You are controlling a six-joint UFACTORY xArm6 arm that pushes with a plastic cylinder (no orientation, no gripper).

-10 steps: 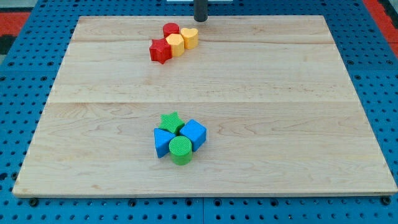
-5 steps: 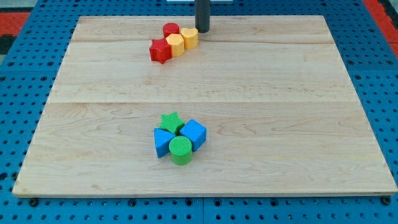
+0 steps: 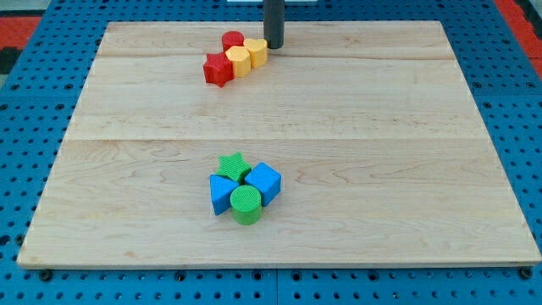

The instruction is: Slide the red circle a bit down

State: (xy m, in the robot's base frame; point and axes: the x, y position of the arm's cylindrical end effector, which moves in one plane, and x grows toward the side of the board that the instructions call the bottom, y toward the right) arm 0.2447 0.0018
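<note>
Blue pegboard surrounds a pale wooden table, and nearest the view's bottom sits a tight cluster well apart from anything the task concerns: a green cylinder at the front, a blue block of uncertain shape to its left, a blue cube to its right, and a green star behind them. Bare wood lies between that group and the far cluster near the view's top. There, a red star sits at the lower left, touching a yellow block, which touches a second yellow block to its upper right; their shapes are hard to make out. The red circle sits behind the yellow pair, at the cluster's top, touching or nearly touching them. My tip stands just beside the right-hand yellow block, to the right of the red circle and not against it. Being a plain rod, the end effector has no jaws to open or close and grips nothing. To do this step well, I judge the tip should go round to the view's top side of the red circle and press downward through its centre. Because the yellow blocks lie directly below it, a short, slow push is wise, as they will likely be shoved along too, and an off-centre contact could send the circle sideways
</note>
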